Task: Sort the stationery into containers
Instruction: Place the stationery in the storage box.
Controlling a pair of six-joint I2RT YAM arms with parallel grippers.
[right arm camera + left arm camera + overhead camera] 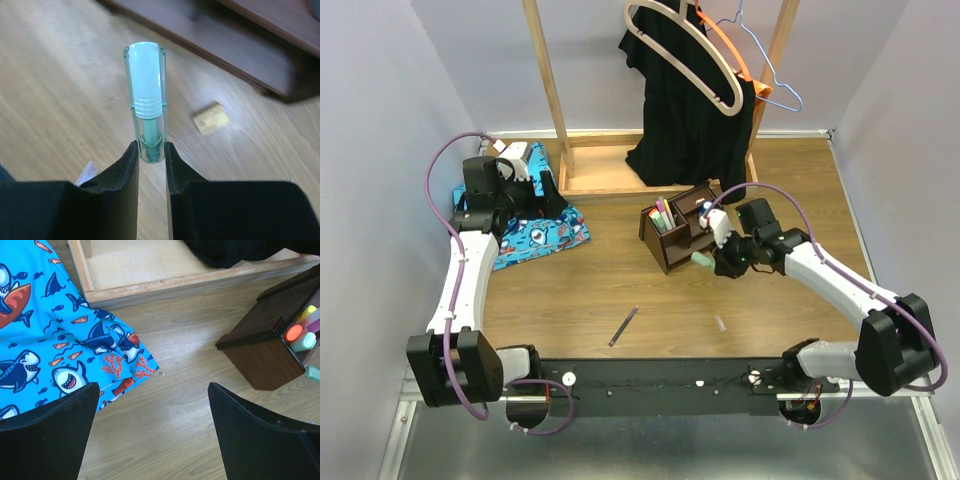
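The brown wooden surface (pixel 620 290) is closed by grey walls on the left, the right and the far side. Along its near edge runs the black rail with the two arm bases. At the far edge stands one light wooden rack (pixel 560 120) with a black garment (pixel 690 110) hanging on it. The blue cloth with shark pattern (pixel 535 235) lies at the left, its corner just beside the rack base. The left jaws hover over this cloth edge, spread wide with nothing between them.

One dark brown wooden desk organizer (pixel 680 235) sits right of centre, well apart from the cloth. Bare wood lies open between the two. A wider free band reaches from the organizer to the near rail. In the left wrist view four coloured marker caps (pixel 295 332) stand in one slot of the organizer: orange, pale green, yellow and pink.

The right jaws are closed on one pale green marker with clear cap (pixel 146 90), gripped at its end. It is over the surface, just beside the organizer's near corner.

One thin purple pen (pixel 623 326) lies in the free band. One small tan eraser (pixel 211 118) lies near the organizer's base.
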